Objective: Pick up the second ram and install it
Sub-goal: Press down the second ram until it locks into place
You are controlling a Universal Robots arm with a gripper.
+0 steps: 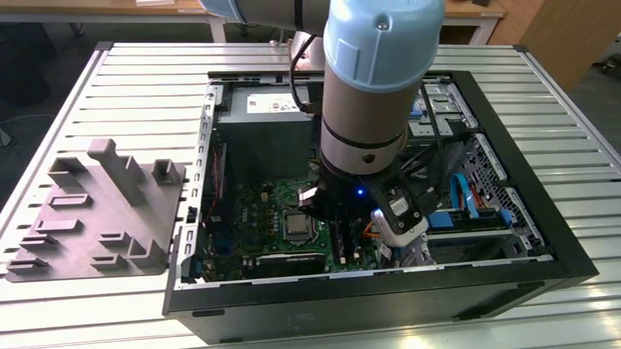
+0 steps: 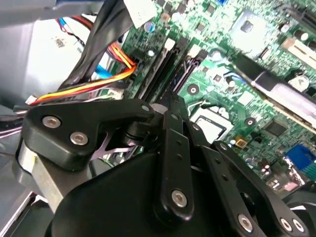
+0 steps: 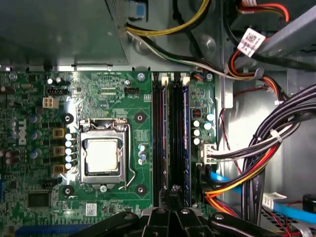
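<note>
- Black steel computer case (image 1: 543, 240) lies open on the slatted metal table (image 1: 145, 94), with the pale-blue-capped robot arm (image 1: 374, 87) reaching inside.
- Green motherboard (image 3: 143, 94) carries long black memory slots (image 3: 159, 143).
- Black gripper (image 3: 174, 195) hovers at the slots; its fingers are shut and hold nothing.
- Slim dark-blue second ram (image 3: 186, 143) stands seated in a slot.

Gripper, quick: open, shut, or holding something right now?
Gripper: shut, holding nothing; its black fingertips sit low over the long black memory slots of the green motherboard, where a slim dark-blue ram strip stands in a slot.
</note>
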